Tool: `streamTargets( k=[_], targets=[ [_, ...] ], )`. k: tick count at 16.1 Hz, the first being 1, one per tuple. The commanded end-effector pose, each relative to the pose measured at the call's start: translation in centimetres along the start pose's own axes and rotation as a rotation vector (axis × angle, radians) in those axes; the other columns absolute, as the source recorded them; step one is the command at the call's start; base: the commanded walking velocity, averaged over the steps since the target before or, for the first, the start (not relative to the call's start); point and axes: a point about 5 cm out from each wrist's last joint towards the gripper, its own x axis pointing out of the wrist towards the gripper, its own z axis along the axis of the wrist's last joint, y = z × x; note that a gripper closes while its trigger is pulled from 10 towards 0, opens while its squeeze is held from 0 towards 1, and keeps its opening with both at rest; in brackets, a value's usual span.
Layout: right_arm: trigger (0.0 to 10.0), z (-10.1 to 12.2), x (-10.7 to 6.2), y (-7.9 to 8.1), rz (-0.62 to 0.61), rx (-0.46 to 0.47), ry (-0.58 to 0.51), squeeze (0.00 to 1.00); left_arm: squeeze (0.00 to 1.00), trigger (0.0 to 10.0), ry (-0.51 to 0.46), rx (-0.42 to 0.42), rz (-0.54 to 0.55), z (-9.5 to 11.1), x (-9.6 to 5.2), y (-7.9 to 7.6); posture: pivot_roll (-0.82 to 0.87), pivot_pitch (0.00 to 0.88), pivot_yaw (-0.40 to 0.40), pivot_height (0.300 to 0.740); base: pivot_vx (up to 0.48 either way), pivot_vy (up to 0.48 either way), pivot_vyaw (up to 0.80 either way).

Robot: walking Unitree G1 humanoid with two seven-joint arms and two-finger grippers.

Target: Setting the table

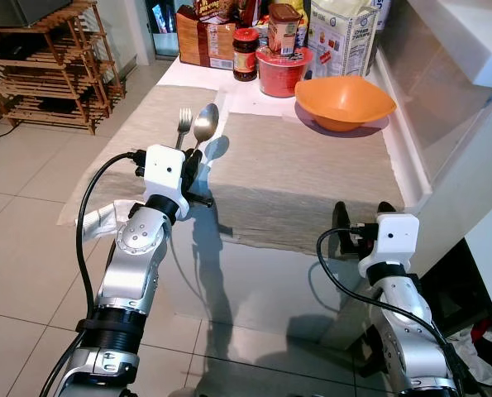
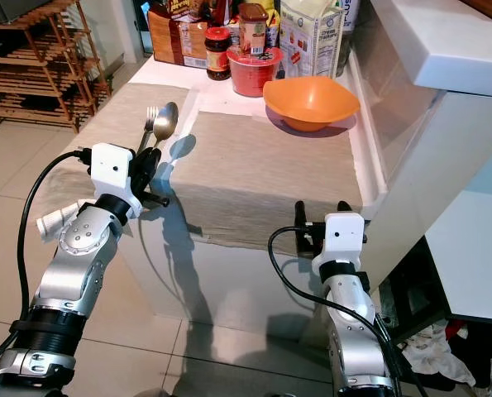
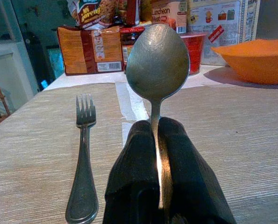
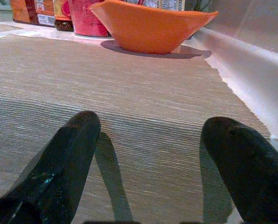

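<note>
The left gripper [image 1: 194, 169] pinches the spoon [image 3: 158, 65] by its handle, bowl forward, above the seam between two beige placemats [image 1: 312, 165], probably to lay it beside the fork [image 3: 84, 158] already resting there. The right gripper [image 4: 153, 154] waits wide open at the near edge, facing the orange bowl [image 1: 343, 101].

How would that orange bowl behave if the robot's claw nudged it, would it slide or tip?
The orange bowl looks like thin plastic, so probably light. It sits at the far edge of the woven placemat. Its rim flares well beyond its base, so a push high on the rim might tilt it rather than slide it.
</note>
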Motion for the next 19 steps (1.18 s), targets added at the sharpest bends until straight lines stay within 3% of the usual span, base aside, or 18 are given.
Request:
streamTargets(
  k=[1,7,13,19],
  targets=[
    [10.0,-0.2,-0.1,-0.29,-0.005,0.0,0.01,0.0,0.0,10.0,-0.023,-0.002,-0.005,0.58,0.35,0.05,0.04,0.0,0.006,0.74,0.0,0.0,0.0],
    [10.0,-0.27,-0.17,-0.33,-0.004,-0.001,0.012,0.0,0.0,10.0,-0.015,-0.012,0.011,0.46,0.52,0.25,0.04,0.0,0.003,0.74,-0.306,0.0,0.0],
    [10.0,-0.32,-0.25,-0.22,-0.004,0.001,0.016,0.0,0.0,10.0,-0.008,0.006,0.002,0.41,0.53,0.37,0.04,0.0,0.004,0.74,0.0,0.0,0.0],
    [10.0,-0.34,-0.31,-0.2,-0.001,-0.001,0.016,0.0,0.0,10.0,0.002,0.028,-0.041,0.2,0.55,-0.09,0.04,0.0,0.006,0.74,0.0,-0.465,0.0]
  ],
)
